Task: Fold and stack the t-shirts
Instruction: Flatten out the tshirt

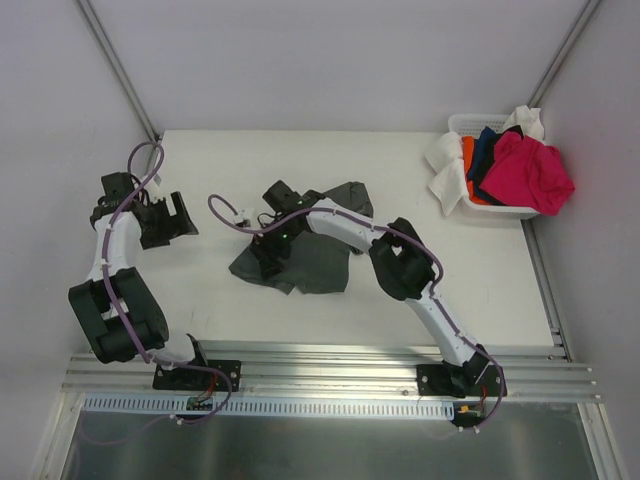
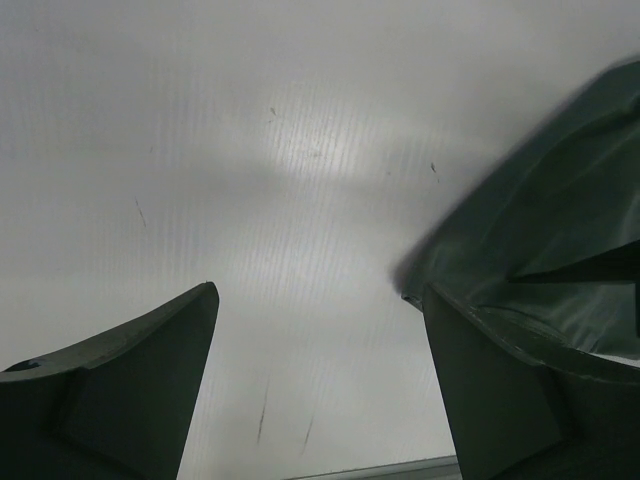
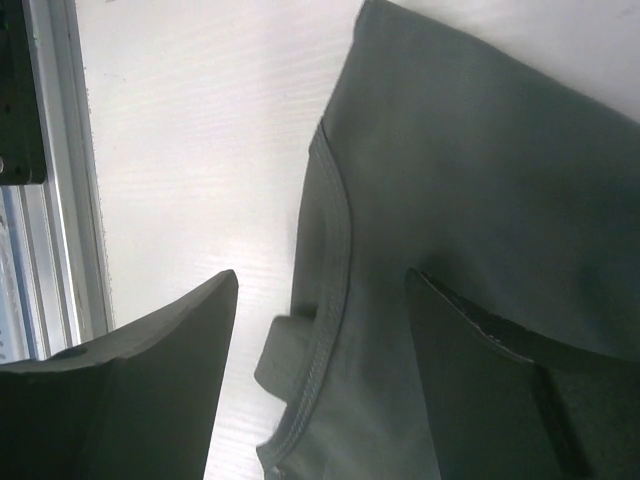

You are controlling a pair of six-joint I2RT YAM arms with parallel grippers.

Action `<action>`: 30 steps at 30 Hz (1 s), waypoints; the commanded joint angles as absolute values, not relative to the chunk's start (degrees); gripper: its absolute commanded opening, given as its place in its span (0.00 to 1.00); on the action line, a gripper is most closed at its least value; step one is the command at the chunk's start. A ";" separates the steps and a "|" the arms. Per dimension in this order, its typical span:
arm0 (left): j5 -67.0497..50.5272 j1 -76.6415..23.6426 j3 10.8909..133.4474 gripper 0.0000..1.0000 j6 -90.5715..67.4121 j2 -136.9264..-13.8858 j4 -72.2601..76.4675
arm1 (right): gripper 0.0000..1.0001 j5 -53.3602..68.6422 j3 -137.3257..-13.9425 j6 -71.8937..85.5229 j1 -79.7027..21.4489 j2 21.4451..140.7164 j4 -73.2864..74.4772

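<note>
While the right fingers [image 1: 268, 262] hang over the grey shirt [image 1: 315, 255], they are spread wide and have hold of nothing. That shirt lies rumpled and unfolded on the bench [image 1: 400, 160], well to the left of the basket [image 1: 490, 211] and nearer the arms than it. The right fingers are at the shirt's edge farthest from the basket. In the right wrist view the shirt's stitched hem [image 3: 335, 240] runs up through the gap between them. One finger [image 3: 150, 390] is over bare bench and the other [image 3: 500, 400] is over cloth. A small fold of the hem [image 3: 285, 355] sticks out toward the finger over bare bench. I cannot tell whether either finger touches the cloth.

The left fingers [image 1: 178, 224] are farther from the basket again, beyond the grey shirt and apart from it. They too are wide open and empty, with plain bench between them in the left wrist view.

The basket sits at the bench's far right corner. A pink shirt [image 1: 528, 172] is heaped on its right side and spills over the rim. A white shirt [image 1: 443, 172] droops over its left wall onto the bench. An orange shirt [image 1: 468, 158] and a navy shirt [image 1: 487, 150] are bunched between those two.
</note>
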State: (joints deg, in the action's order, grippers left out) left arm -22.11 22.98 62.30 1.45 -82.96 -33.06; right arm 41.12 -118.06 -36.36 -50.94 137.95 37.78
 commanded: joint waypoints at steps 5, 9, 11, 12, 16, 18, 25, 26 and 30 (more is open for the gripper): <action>-24.87 23.47 59.94 0.84 -2.72 -77.44 -34.19 | 0.69 39.74 -123.92 -36.73 -54.75 142.63 35.59; -24.70 23.47 59.85 0.84 -3.16 -75.06 -34.72 | 0.51 34.55 -123.40 -38.58 -55.11 143.70 36.21; -24.61 23.47 59.50 0.85 -3.51 -73.75 -34.89 | 0.38 30.09 -122.52 -38.67 -55.19 143.61 35.86; -24.52 23.47 59.33 0.85 -3.60 -73.31 -34.81 | 0.34 28.58 -122.08 -38.41 -55.11 143.27 35.08; -24.96 23.38 57.40 0.86 -4.83 -71.72 -34.89 | 0.03 20.67 -120.85 -36.83 -55.02 142.56 34.36; -25.05 23.47 56.78 0.86 -4.92 -71.11 -34.98 | 0.01 17.76 -120.85 -36.13 -55.11 141.60 36.02; -25.66 23.90 54.94 0.86 -2.64 -68.03 -34.37 | 0.00 11.08 -110.58 -36.21 -55.28 128.35 36.82; -25.84 24.08 54.67 0.86 -2.64 -66.90 -34.19 | 0.01 10.03 -109.61 -37.69 -55.37 126.58 37.44; -27.51 24.43 54.05 0.87 -2.28 -65.30 -33.93 | 0.01 7.04 -107.48 -41.83 -55.02 115.51 40.51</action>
State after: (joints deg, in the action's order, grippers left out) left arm -24.82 23.77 54.39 -3.40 -67.57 -33.87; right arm 11.73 -106.32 -37.69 -55.31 127.76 37.23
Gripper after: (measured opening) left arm 0.863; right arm 0.010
